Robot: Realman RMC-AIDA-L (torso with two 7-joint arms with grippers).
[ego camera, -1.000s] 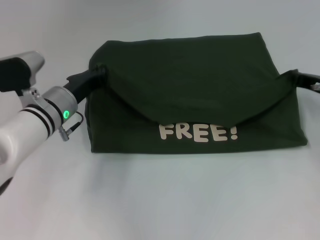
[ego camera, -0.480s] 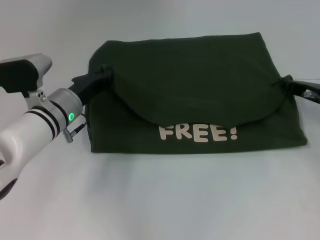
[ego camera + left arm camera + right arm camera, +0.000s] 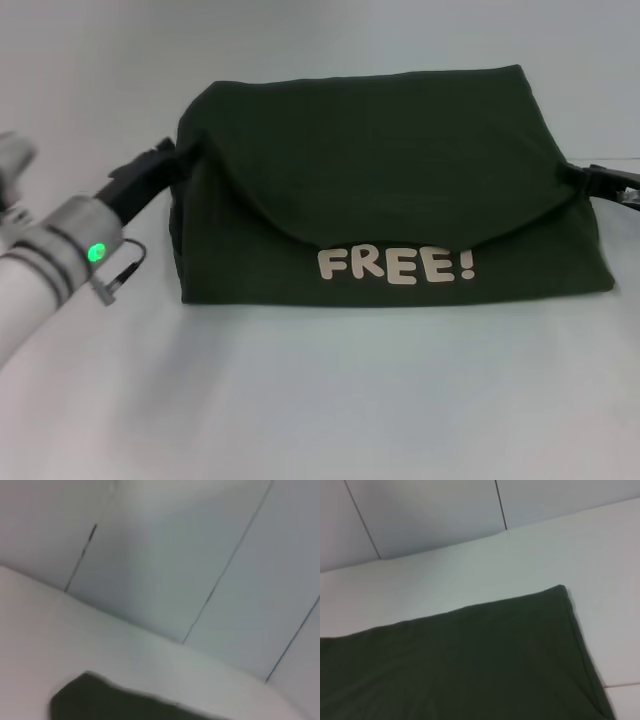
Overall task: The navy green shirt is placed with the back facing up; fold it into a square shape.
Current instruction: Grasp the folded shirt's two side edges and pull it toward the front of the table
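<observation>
- i see the navy green shirt lying mid-table on the white table, folded into a wide block with a curved flap draped over its upper layer.
- white lettering "free!" shows on the near layer, at about 6 o'clock of the shirt, just under the flap's edge.
- my left gripper is at the shirt's 9 o'clock edge, dark against dark cloth; i cannot tell how its pincer stands.
- the left arm's silver wrist, with a green light, runs off toward 8 o'clock.
- my right gripper is at the shirt's 3 o'clock edge, mostly out of frame; i cannot tell its pincer state either.
- the right wrist view shows a shirt corner flat on the table, with a grey panelled wall behind it.
</observation>
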